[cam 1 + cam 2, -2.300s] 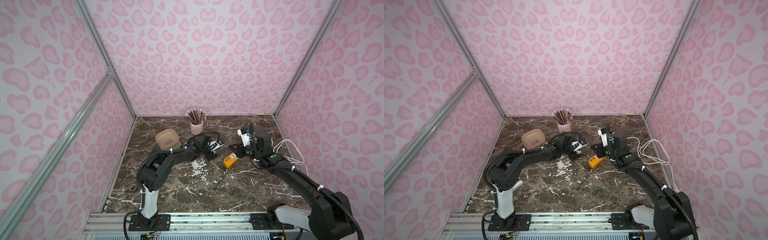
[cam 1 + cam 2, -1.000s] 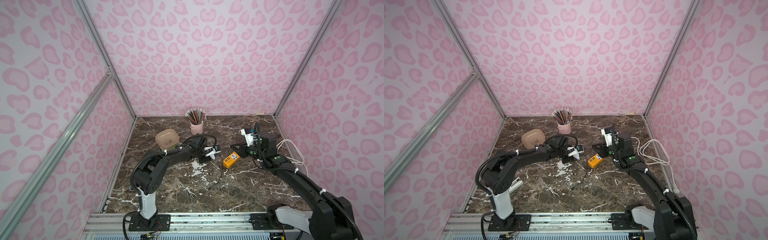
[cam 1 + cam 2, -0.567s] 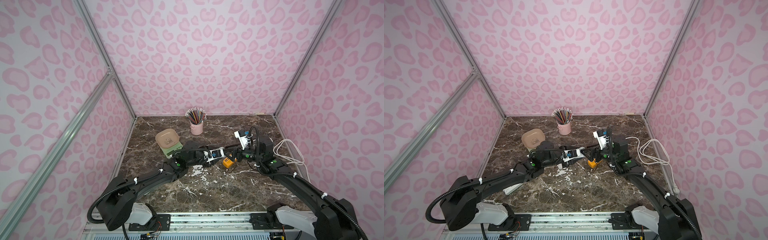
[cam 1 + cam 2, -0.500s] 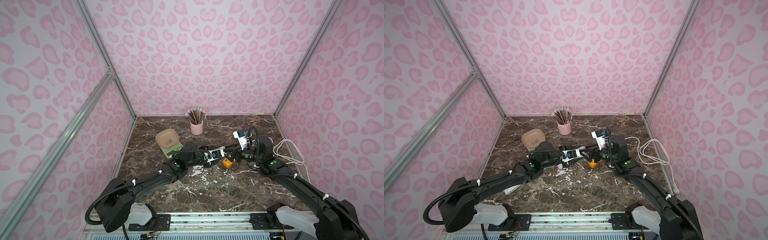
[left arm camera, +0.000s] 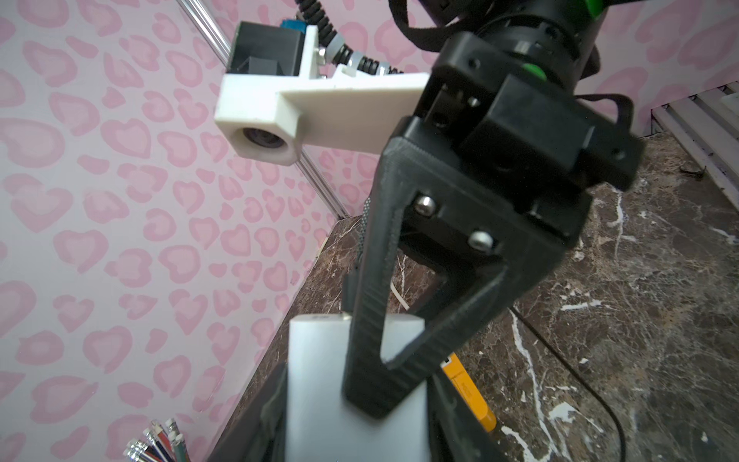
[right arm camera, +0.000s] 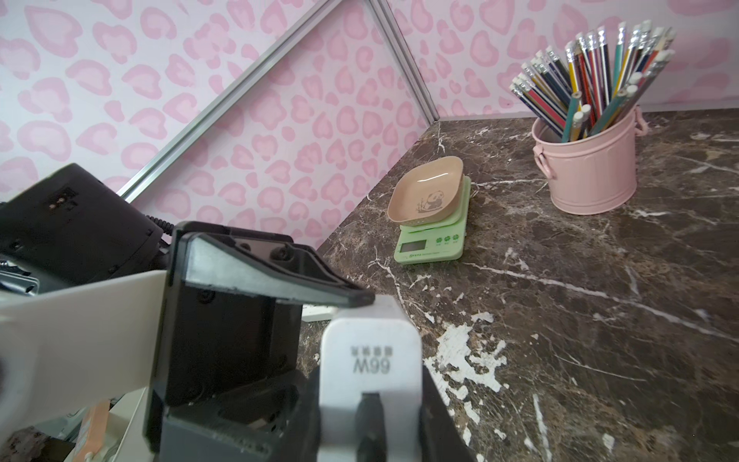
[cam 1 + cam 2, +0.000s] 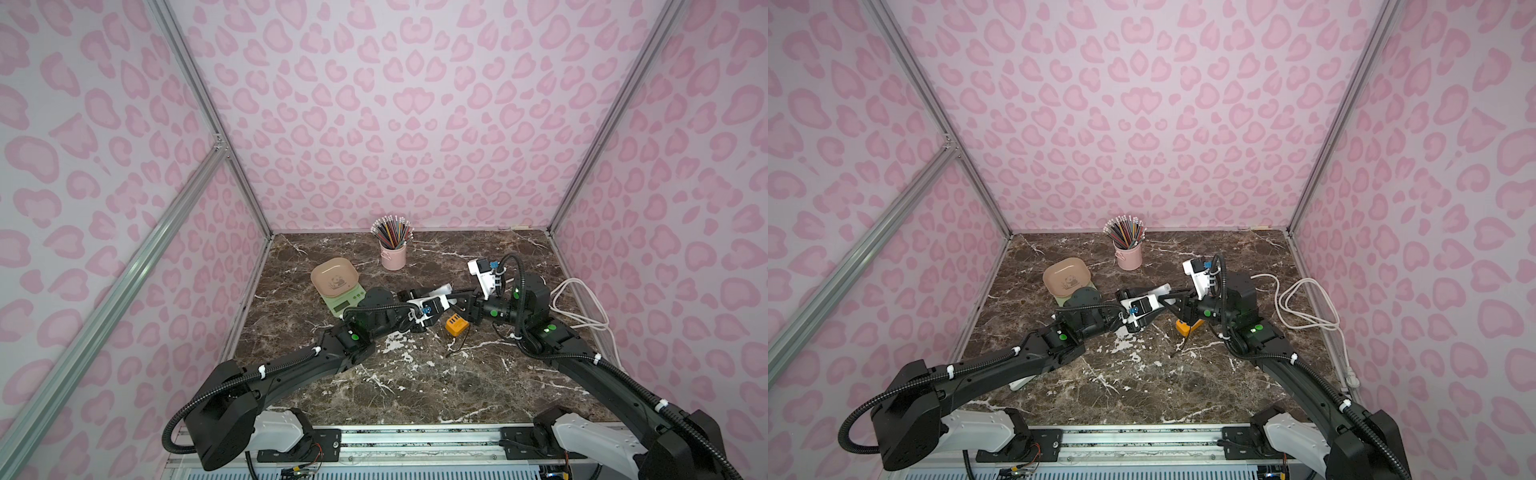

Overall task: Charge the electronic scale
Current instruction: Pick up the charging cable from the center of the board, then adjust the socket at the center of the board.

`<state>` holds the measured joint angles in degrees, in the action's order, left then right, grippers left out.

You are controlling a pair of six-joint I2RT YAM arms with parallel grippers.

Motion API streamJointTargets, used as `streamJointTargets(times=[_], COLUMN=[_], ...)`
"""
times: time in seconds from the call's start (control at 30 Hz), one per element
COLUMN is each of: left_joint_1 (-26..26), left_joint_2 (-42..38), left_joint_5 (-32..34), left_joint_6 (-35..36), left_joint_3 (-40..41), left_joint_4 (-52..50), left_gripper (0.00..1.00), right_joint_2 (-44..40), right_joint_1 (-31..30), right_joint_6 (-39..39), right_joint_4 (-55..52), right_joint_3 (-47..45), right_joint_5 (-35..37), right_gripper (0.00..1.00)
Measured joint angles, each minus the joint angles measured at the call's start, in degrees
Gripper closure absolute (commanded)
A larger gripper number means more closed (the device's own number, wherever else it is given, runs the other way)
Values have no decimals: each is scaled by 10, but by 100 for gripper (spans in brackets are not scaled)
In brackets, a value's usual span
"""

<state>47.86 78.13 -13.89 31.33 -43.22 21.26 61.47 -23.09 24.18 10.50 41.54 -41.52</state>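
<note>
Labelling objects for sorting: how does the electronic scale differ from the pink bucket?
The electronic scale is low and flat; the pink bucket is taller and round. The scale is pale green with a beige tray; the bucket is pink. The scale's tray is empty; the bucket holds pencils. Both stand upright on the marble table.

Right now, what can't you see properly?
- Scale base: in a top view, the left arm covers it.
- Power strip: in both top views, right gripper partly hides it.
- Charger: left wrist view, right gripper's finger crosses it.
- Scale's port: shown nowhere.
</note>
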Motion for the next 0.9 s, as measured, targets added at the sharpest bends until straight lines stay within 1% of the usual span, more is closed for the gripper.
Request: streamJointTargets(times=[0.03,0.1,0.13,0.23,0.3,0.33,0.4,0.47,0.6,0.73,0.77,0.83,0.9], left_joint_1=[1,1,1,2,2,1,6,22,44,56,59,66,72], left_joint_2=[3,11,16,43,75,89,122,160,231,292,308,333,357], left_joint_5=[3,3,3,4,8,9,11,25,56,84,84,84,92], left_joint_6=[-3,-17,-22,-38,-57,-68,-95,-122,-174,-215,-224,-234,-243], left_joint_3=[-1,-4,-7,-21,-38,-44,-51,-56,-83,-120,-131,-150,-170], left_joint_4=[3,7,9,12,15,17,19,16,7,-7,-13,-28,-47], left_gripper=[36,28,26,26,30,30,30,30,29,25,20,13,11], right_joint_2=[0,-4,-6,-17,-25,-29,-42,-59,-85,-97,-97,-97,-94], right_joint_1=[0,0,0,11,29,39,72,106,163,182,184,185,186], right_joint_6=[-2,-13,-18,-40,-52,-57,-58,-57,-42,-36,-36,-36,-36], right_joint_4=[-2,-10,-14,-51,-87,-102,-120,-136,-159,-175,-177,-183,-188], right_joint_3=[0,0,1,17,28,31,34,34,34,34,34,34,33], right_joint_5=[4,16,25,64,94,108,152,190,236,255,255,255,257], right_gripper=[93,95,95,98,98,98,98,99,99,99,99,99,98])
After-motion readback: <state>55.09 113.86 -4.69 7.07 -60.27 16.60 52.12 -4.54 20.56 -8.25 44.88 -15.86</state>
